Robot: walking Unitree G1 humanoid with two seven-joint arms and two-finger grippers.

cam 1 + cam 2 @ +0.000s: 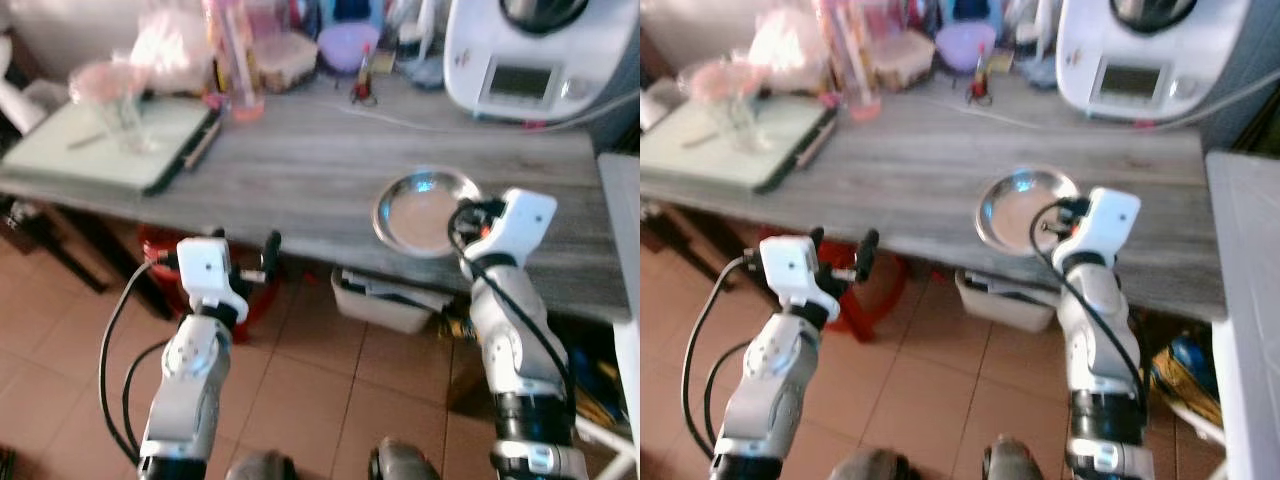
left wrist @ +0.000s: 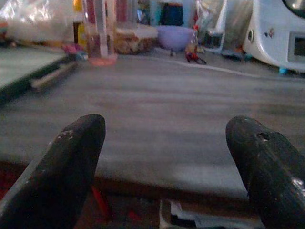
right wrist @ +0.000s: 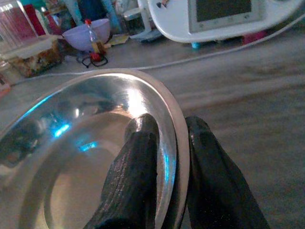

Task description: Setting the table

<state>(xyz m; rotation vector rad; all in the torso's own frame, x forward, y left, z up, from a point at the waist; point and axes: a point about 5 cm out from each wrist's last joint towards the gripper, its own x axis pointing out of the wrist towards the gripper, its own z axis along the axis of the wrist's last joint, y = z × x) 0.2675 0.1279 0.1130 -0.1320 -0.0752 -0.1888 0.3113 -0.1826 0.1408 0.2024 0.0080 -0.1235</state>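
A round steel plate [image 1: 420, 212] is held up above the grey wooden table [image 1: 300, 160] near its front edge, on the right. My right gripper [image 3: 171, 125] is shut on the plate's right rim [image 3: 177, 143], one finger inside the dish and one outside. My left gripper [image 1: 245, 252] hovers open in front of the table's front edge, slightly above it and left of the plate. Nothing sits between its fingers [image 2: 71, 157]; bare tabletop stretches ahead of them.
A white kitchen appliance [image 1: 520, 55] stands at the back right. A green board [image 1: 110, 140] with a glass lies back left, with a purple bowl [image 1: 347, 45] and clutter behind. Under the table are a red stool [image 1: 160, 250] and a white bin [image 1: 385, 300].
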